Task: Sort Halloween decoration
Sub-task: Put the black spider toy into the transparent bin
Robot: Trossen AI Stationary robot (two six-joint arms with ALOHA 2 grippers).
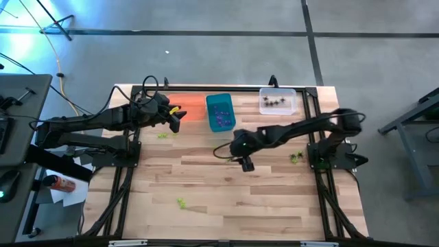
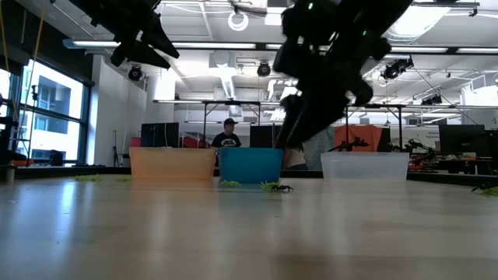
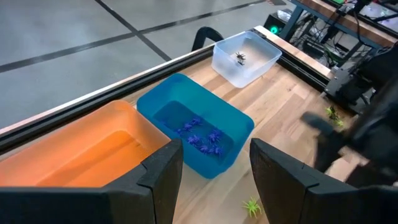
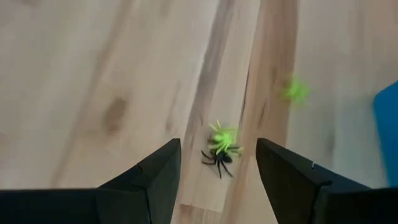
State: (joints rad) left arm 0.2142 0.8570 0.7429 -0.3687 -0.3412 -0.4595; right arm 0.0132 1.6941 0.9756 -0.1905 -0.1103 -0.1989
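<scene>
High view: wood table (image 1: 226, 199), three bins along the far edge — orange bin (image 1: 186, 106), teal bin (image 1: 220, 112) with purple spiders (image 3: 202, 138) inside, clear bin (image 1: 278, 101) with black spiders (image 1: 276, 102). Left gripper (image 1: 174, 121) hovers by the orange bin, fingers apart, nothing held. Right gripper (image 1: 246, 163) hangs over mid-table in front of the teal bin, fingers apart, empty; just ahead of it a black spider (image 4: 217, 158) touching a green spider (image 4: 222, 139). More green spiders (image 1: 162, 135) loose: near front (image 1: 181, 202), right side (image 1: 295, 158), near left arm. Person (image 2: 228, 134) in the room behind.
</scene>
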